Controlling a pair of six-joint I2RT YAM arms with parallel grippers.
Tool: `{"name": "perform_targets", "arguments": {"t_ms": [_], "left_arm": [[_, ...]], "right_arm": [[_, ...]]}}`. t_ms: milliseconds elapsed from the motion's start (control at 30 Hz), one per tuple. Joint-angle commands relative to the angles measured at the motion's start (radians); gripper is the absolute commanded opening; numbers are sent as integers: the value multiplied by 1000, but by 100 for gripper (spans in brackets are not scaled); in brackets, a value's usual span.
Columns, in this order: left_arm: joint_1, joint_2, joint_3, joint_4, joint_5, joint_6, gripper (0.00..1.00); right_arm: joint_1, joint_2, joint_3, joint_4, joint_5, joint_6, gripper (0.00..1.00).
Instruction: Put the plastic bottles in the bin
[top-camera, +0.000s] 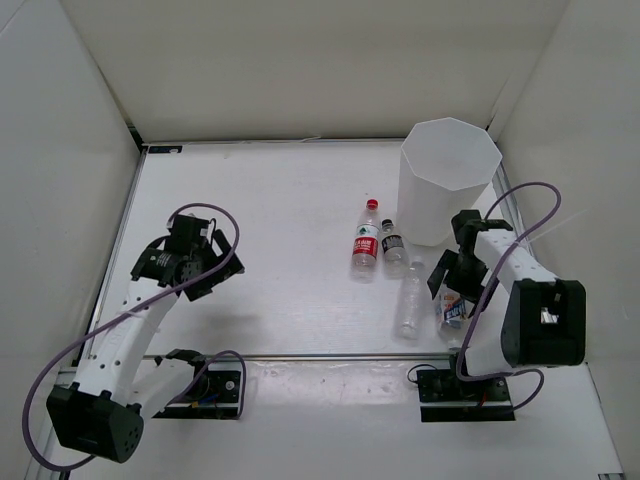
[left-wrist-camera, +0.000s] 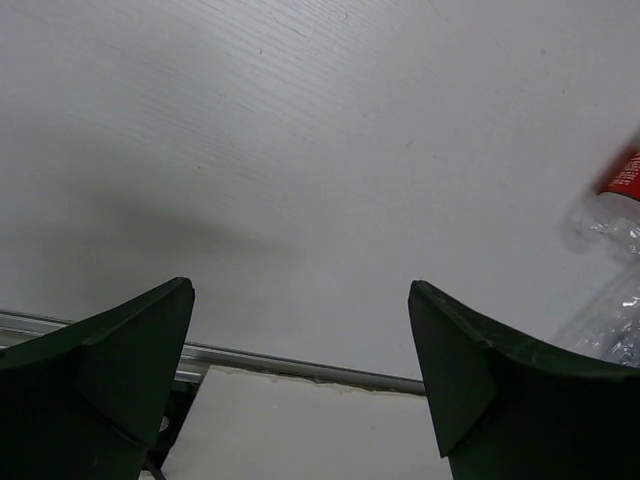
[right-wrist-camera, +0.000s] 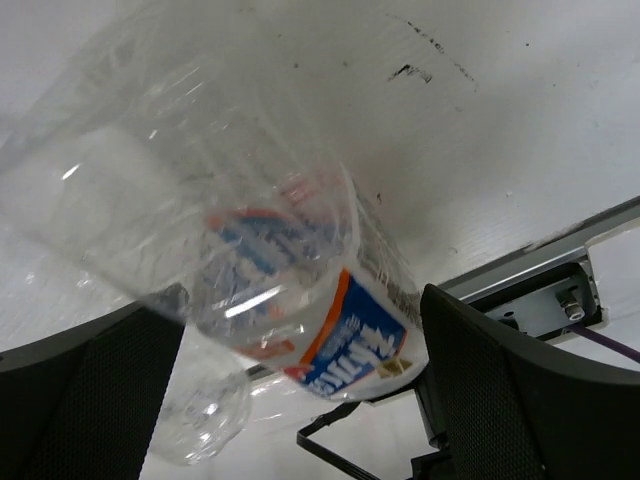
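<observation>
The short bottle with the blue-white label (top-camera: 453, 307) lies at the near right of the table. My right gripper (top-camera: 452, 283) hangs over it. In the right wrist view this bottle (right-wrist-camera: 340, 330) fills the gap between the wide-apart fingers of my right gripper (right-wrist-camera: 300, 310); it looks blurred. The red-capped bottle (top-camera: 366, 243), the black-capped bottle (top-camera: 392, 245) and the plain clear bottle (top-camera: 410, 300) lie left of it. The white bin (top-camera: 448, 180) stands upright behind them. My left gripper (top-camera: 205, 275) is open and empty over bare table, as the left wrist view (left-wrist-camera: 300, 300) also shows.
A metal rail (top-camera: 300, 355) runs across the table's near edge, also seen in the right wrist view (right-wrist-camera: 540, 255). White walls close in the table at the back and both sides. The red-label bottle (left-wrist-camera: 625, 180) and a clear one (left-wrist-camera: 610, 335) show at the left wrist view's right edge.
</observation>
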Motion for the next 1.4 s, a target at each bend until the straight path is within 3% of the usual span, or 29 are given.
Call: {"name": "perform_targets", "arguments": {"t_ms": [0,133,267,367,400,600,767,867,1000,1033,1133,1233,1367], "left_arm": [[-24,5,6,22,-28,5,99],[-36,27,28,31,-65,15,99],[-56,38,46,40,-93,15,99],[-56,38,46,40,-102,15,99],[-56,38,46,51,-102,15,99],[-56,38,28,60,-102,-4,99],[-56,38,28,86,-102,-4,99],[-76,48,0,122,-102,-4,99],[-89,68,-11,151,-82,-13,99],[-102,68,-11,163,-82,-13,99],[-128,88,-11,172,-93,8,99],[-154,108,-20,192,-102,19,99],[-190,119,-29,217,-123,51,99]], "right_arm": [[-26,36,-8,12,26,5,100],[-36,59,-8,21,26,5,94],[-46,69,-8,-2,26,14,71],[-46,41,3,-42,5,49,62],[-46,29,12,-88,5,68,54],[-46,-211,81,-267,-113,175,36],[-28,-420,292,-445,-177,201,23],[-28,-535,496,-445,-257,187,22],[-28,-511,749,-392,-234,212,23],[-28,-484,875,-352,-207,197,23],[-28,-309,1048,-236,9,77,25],[-28,-173,1106,-84,167,-36,25],[-28,-16,1196,2,203,-116,30]]}}
